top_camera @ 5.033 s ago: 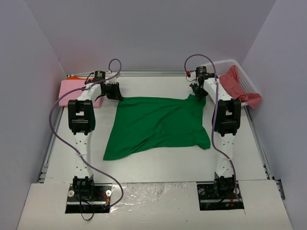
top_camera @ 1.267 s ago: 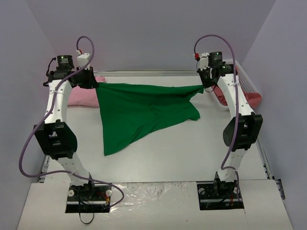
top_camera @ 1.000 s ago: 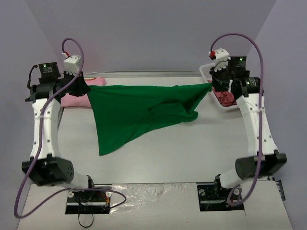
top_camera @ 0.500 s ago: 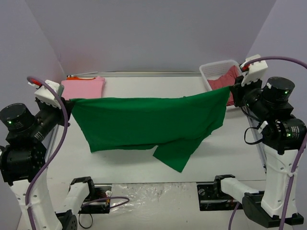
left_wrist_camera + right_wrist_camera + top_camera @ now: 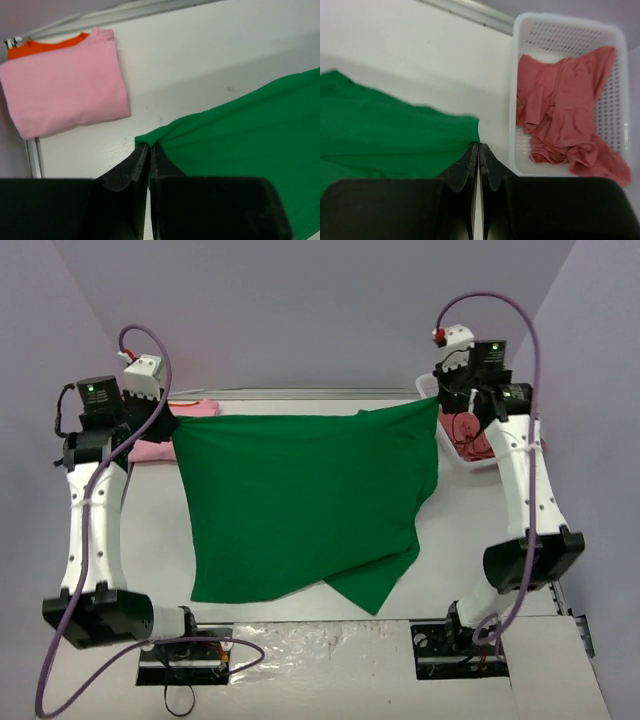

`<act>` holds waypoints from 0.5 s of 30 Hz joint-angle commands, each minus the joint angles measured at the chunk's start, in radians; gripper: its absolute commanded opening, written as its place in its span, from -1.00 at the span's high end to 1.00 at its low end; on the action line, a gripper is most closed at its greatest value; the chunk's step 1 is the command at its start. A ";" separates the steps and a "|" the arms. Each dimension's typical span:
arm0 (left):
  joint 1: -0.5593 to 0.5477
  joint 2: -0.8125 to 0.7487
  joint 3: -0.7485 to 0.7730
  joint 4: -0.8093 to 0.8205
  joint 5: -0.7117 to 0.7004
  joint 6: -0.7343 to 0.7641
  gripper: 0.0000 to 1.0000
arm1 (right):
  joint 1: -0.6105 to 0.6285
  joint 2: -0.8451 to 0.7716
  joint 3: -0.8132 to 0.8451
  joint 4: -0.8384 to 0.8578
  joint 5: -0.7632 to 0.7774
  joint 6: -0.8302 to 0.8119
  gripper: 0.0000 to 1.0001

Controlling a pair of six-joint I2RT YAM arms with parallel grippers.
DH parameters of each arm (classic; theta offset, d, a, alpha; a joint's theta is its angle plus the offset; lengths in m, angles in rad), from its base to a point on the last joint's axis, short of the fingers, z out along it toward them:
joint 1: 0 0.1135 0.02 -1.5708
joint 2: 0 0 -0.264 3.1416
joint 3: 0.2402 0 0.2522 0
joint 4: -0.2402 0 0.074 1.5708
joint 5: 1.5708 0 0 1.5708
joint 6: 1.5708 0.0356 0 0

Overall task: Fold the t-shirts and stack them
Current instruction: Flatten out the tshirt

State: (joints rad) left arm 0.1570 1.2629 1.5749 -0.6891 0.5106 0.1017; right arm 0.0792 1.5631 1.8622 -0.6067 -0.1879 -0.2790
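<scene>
Green t-shirt [image 5: 300,500] unfolded, far corners pinched in closed left hand [image 5: 149,150] and closed right hand [image 5: 478,149], draped over desk [image 5: 465,530]; pink t-shirt [image 5: 65,82] folded on orange t-shirt [image 5: 47,45], far left; coral red t-shirt [image 5: 560,100] crumpled in basket [image 5: 560,22], far right, apparently awaiting folding.

Basket [image 5: 560,32] seemingly crowds right tool [image 5: 478,146].

White lattice basket [image 5: 560,35], table's [image 5: 150,530] far right corner.

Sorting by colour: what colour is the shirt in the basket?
The shirt is coral red; right wrist view.
</scene>
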 commanded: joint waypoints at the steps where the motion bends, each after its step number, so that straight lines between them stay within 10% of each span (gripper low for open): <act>1: 0.004 0.104 0.028 0.108 -0.034 -0.028 0.95 | -0.007 0.109 0.055 0.058 0.024 -0.005 1.00; 10: -0.013 0.355 0.371 0.083 -0.012 -0.094 0.95 | -0.006 0.434 0.622 -0.025 0.019 0.023 1.00; 15: -0.011 0.231 0.564 0.034 -0.046 -0.120 0.95 | -0.007 0.306 0.734 0.018 0.033 0.026 1.00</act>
State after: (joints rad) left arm 0.1394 1.6585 1.9987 -0.6613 0.4908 0.0067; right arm 0.0792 2.0304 2.5401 -0.6403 -0.1871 -0.2615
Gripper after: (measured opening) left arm 0.029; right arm 0.002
